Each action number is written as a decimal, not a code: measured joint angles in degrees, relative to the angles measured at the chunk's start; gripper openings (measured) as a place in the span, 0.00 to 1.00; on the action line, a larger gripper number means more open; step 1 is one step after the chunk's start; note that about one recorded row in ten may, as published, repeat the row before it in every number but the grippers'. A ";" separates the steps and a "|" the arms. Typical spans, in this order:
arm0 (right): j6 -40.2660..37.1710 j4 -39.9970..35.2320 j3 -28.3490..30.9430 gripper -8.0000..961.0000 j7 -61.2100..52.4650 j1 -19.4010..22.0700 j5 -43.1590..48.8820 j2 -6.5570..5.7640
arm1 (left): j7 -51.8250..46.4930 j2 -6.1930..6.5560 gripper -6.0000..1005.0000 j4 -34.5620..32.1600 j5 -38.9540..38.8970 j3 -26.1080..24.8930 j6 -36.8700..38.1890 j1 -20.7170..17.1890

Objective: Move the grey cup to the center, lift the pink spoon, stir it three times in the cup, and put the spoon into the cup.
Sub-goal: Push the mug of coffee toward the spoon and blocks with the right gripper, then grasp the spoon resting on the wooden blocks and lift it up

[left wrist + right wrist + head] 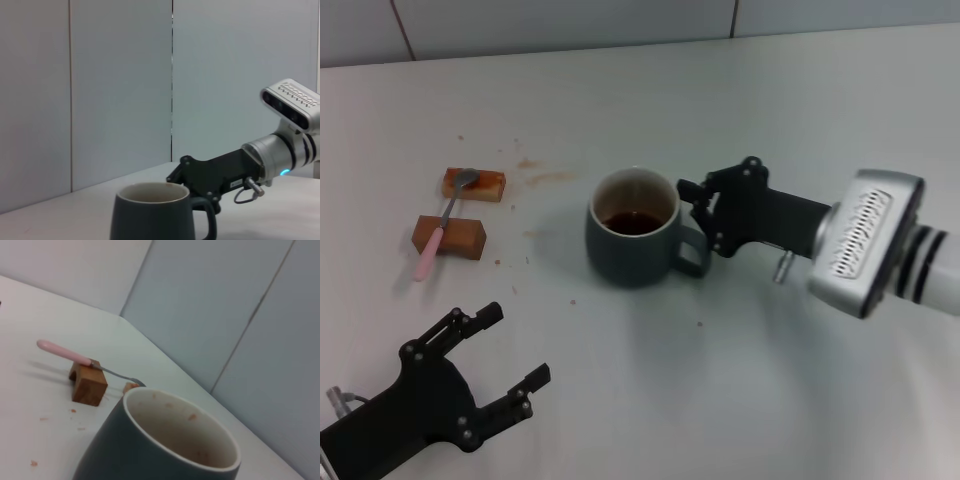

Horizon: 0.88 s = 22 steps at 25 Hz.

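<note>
1. Black and spread wide, your left hand (510, 350) sits nearest you at the counter's (770, 380) near left corner, fingers apart, holding nothing and well apart from everything else.
2. Next out, near the middle of the counter, you have the grey cup (632, 240) standing upright with dark liquid in its white inside and its loop handle turned toward your right arm.
3. Your right hand (698, 215) reaches in from the right at the cup's handle side; its fingertips sit at the handle, just beside the rim, but you cannot tell from these views whether they are clamped on it or merely alongside.
4. Farther out on the left, two brown blocks (449, 236) lie one behind the other, well apart from the cup.
5. You see the pink spoon (442, 226) bridging both blocks, pink handle over the nearer one, metal bowl resting on the farther one.
6. Brown specks and a smear (545, 178) mark the counter between blocks and cup.
</note>
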<state>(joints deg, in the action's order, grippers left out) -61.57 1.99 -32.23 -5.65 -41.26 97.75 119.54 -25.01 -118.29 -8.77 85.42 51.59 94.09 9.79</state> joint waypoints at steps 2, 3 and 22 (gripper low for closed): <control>1.02 0.87 0.21 0.03 -0.03 -1.38 0.01 0.05 | 0.01 -0.08 0.78 0.12 0.00 0.00 0.02 0.06; 1.38 1.24 0.31 0.03 -0.05 -1.92 0.02 0.05 | 0.01 -0.08 0.78 0.12 0.00 0.00 0.02 0.06; -25.47 -13.67 10.82 0.03 -11.16 18.86 0.30 -0.79 | 0.20 -0.18 0.78 -0.21 -0.76 -2.43 0.65 0.32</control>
<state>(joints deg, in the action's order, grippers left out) -87.04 -11.67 -21.41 -16.81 -22.40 98.05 118.76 -24.81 -118.47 -8.98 84.65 49.16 94.74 10.10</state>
